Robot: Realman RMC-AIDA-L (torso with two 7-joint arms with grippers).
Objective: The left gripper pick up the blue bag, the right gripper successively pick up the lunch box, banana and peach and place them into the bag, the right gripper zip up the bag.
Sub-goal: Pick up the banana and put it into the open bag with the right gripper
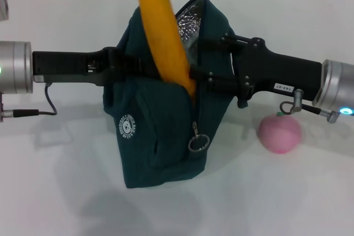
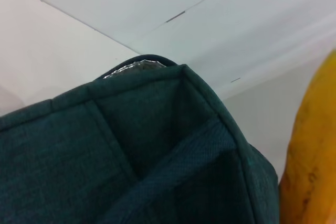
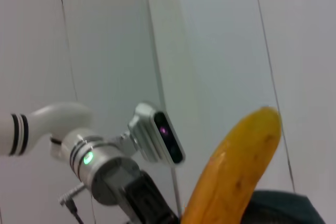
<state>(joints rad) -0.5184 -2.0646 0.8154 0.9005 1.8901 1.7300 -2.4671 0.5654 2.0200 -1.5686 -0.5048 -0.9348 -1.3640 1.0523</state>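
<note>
Nearest me on the tabletop (image 1: 66,192) stands the blue bag (image 1: 157,136), dark teal, foil-lined. My left pincer (image 1: 130,64) grips its left rim; my right pincer (image 1: 196,75) has let go of the banana (image 1: 163,31), low end at the mouth. Released tilted, it could snag the zipper edge. Right of the bag, the peach (image 1: 280,132) waits.

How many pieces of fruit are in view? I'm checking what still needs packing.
2. The banana stands on end in the blue bag's mouth, released by the right gripper. The peach lies on the table beside the bag. The bag's inside is partly hidden.
</note>
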